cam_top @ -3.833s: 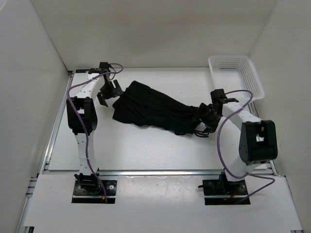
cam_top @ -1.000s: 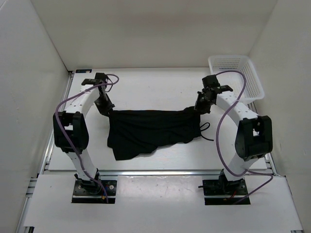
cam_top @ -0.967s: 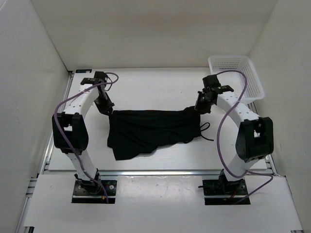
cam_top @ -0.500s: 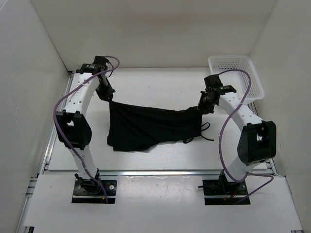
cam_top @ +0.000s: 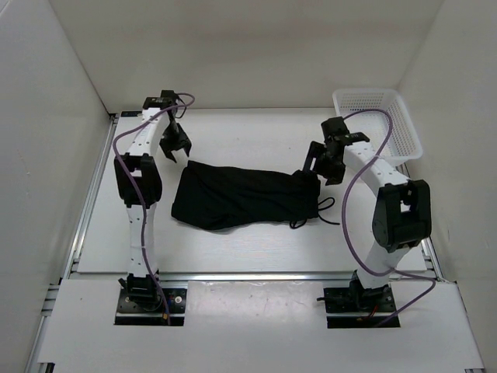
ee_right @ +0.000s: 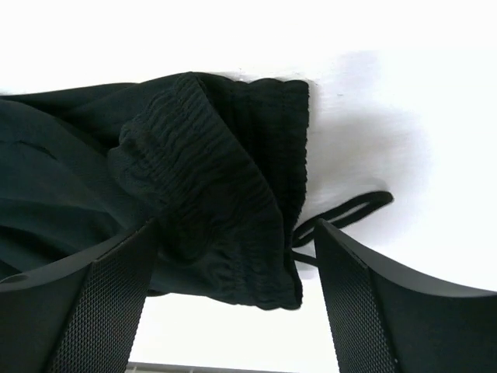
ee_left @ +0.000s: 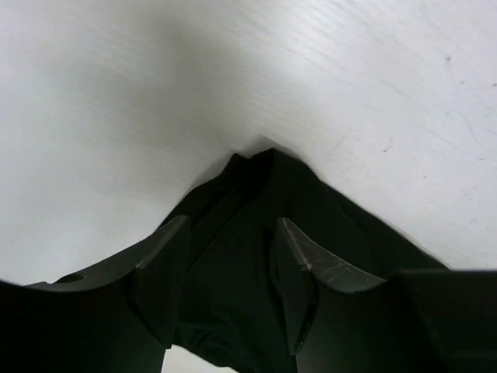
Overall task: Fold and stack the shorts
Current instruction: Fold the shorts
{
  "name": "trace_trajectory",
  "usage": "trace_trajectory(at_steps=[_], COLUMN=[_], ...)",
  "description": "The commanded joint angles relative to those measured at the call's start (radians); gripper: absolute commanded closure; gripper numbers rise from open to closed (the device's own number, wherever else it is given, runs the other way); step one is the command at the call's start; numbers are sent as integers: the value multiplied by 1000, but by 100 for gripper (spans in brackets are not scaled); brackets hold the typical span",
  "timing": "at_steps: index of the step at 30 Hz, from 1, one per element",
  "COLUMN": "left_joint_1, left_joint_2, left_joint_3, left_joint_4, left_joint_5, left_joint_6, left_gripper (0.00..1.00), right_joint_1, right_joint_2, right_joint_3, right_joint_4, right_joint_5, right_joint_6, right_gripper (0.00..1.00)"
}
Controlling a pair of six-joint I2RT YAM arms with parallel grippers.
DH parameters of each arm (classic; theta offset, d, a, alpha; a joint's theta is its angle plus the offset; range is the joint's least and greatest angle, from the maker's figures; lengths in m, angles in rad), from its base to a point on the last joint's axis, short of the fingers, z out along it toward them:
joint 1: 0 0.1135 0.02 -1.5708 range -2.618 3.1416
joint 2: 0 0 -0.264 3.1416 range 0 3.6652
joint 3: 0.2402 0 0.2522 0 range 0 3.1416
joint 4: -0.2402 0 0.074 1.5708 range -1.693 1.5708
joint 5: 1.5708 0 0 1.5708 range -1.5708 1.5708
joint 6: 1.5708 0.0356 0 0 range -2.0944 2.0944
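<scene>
The black shorts point(cam_top: 241, 194) lie on the white table as a folded band running left to right, with the drawstring point(cam_top: 322, 208) trailing at their right end. My left gripper point(cam_top: 175, 149) is open just above the shorts' far left corner. In the left wrist view my left gripper point(ee_left: 233, 233) has its fingers apart with the shorts point(ee_left: 256, 256) lying below them. My right gripper point(cam_top: 317, 167) is open over the waistband end. In the right wrist view my right gripper point(ee_right: 237, 233) spans the gathered waistband point(ee_right: 210, 179) and the drawstring point(ee_right: 349, 210) without closing on them.
A white mesh basket point(cam_top: 377, 120) stands at the table's far right corner. White walls enclose the table point(cam_top: 256, 241) at the back and on both sides. A metal rail runs along the near edge.
Both grippers held the shorts stretched and raised between them. They have since lowered the cloth onto the table in a fold and opened, letting go of it.
</scene>
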Motion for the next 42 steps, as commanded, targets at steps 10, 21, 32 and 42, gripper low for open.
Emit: trace_trajectory(at_steps=[10,21,32,42], left_joint_1=[42,51,32,57], left_joint_2=[-553,-622,-633,-598], left_joint_3=[-691,-948,-929,-966], left_joint_4=[201,281,261,322], left_joint_5=[27,18,-3,65], left_joint_6=[76,85,85,75], left_gripper=[39,43,43,43], right_joint_1=[0,-72,-133,-133], right_joint_2=[-263,-303,-231,-147], right_joint_3=[-226,-443,-657,-569], right_joint_4=[-9,147,593,680], right_joint_5=[-41,-294,-393,-245], right_joint_6=[8,167,360,374], right_gripper=[15,30,18,48])
